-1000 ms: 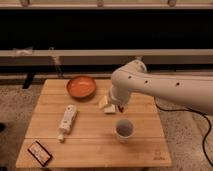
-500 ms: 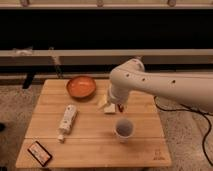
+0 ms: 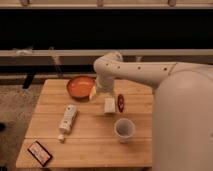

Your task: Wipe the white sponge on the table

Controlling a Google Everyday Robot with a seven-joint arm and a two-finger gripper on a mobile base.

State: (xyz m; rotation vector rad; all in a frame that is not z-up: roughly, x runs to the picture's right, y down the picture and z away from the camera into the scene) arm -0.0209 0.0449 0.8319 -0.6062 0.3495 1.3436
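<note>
The white sponge [image 3: 109,105] is a small cream block lying near the middle of the light-brown wooden table [image 3: 90,142]. My gripper [image 3: 107,94] hangs at the end of the white arm that reaches in from the right. It is directly over the sponge's far end and well clear of it.
An orange bowl [image 3: 80,86] stands at the back, with my gripper's finger in front of its right rim. A small red object [image 3: 120,102] lies just right of the sponge. A white cup [image 3: 124,129] stands in front, a white labelled bottle [image 3: 67,119] lies to the left, and a dark packet [image 3: 40,152] is at the front left corner.
The arm has moved across and down, but the sponge has not moved. The sponge sits where it was one second ago.
</note>
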